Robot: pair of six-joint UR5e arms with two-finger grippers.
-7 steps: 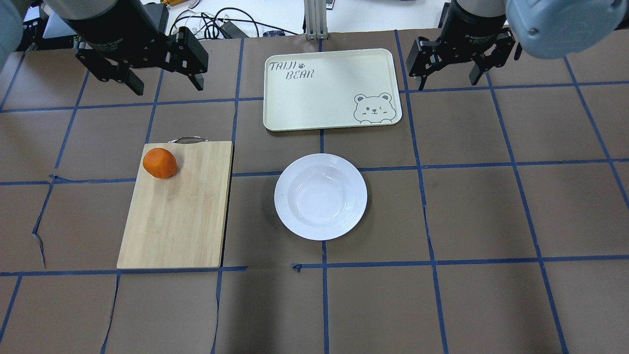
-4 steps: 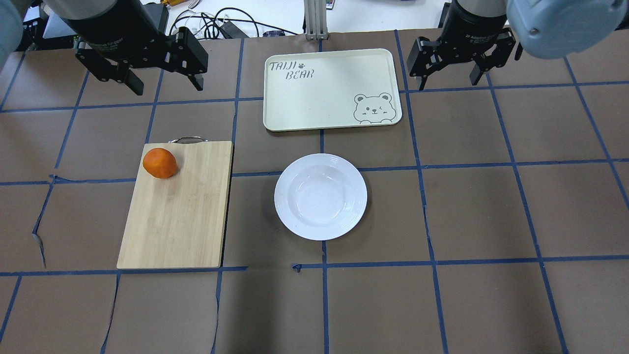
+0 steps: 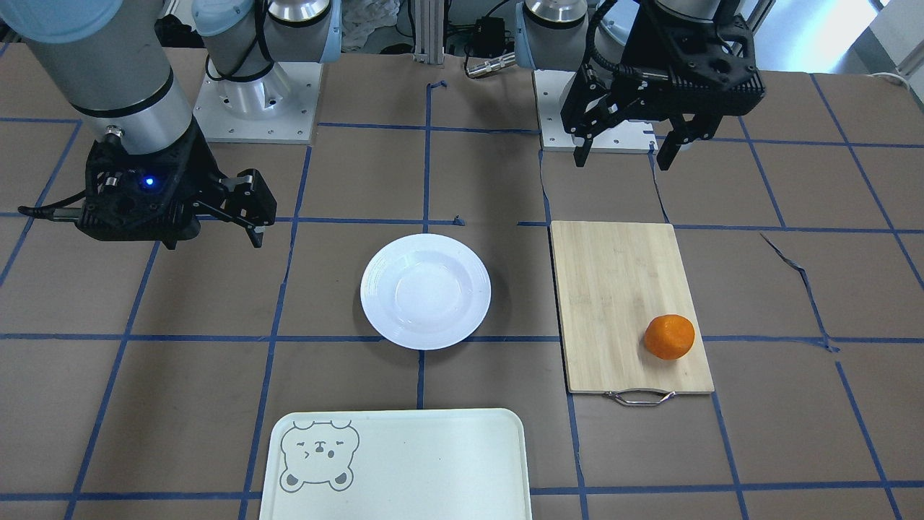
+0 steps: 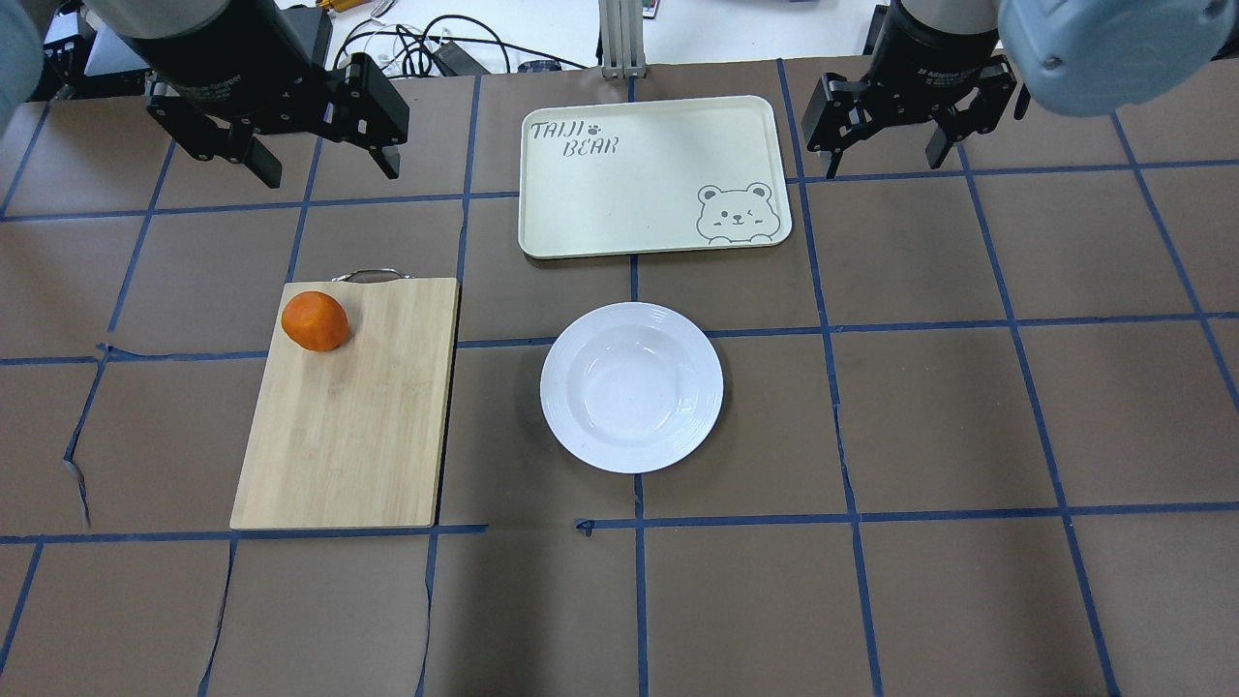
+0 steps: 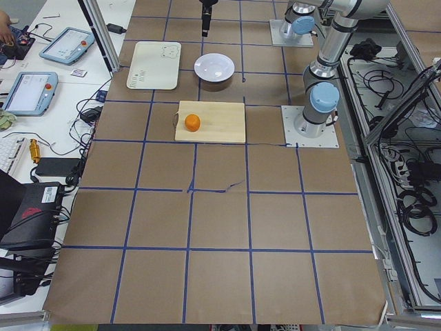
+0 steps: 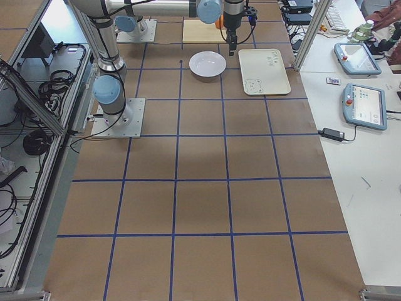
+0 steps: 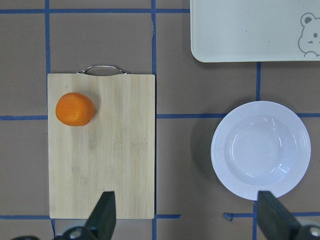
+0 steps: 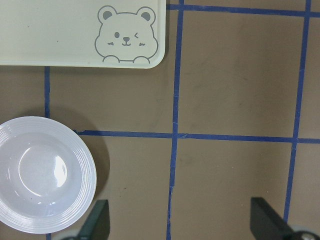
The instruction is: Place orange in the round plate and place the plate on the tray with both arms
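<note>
orange (image 4: 315,321) lies on cutting board (image 4: 348,426), apart from round plate (image 4: 566,387); left fingers (image 4: 261,163), right fingers (image 4: 938,147) spread.

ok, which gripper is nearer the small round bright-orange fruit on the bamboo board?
Left. The left gripper hangs high above the table, between the bamboo board and the plate; the right gripper is far off, past the cream tray.

The bench (image 4: 968,416) is covered in brown paper marked into squares with blue tape, and the paper is torn in places toward the robot's left. Three things lie on it, all apart. A tray (image 4: 639,184) is at the far middle, a plate (image 4: 631,387) nearer than it, and a board (image 4: 358,426) left of the plate, its metal handle pointing away.
</note>
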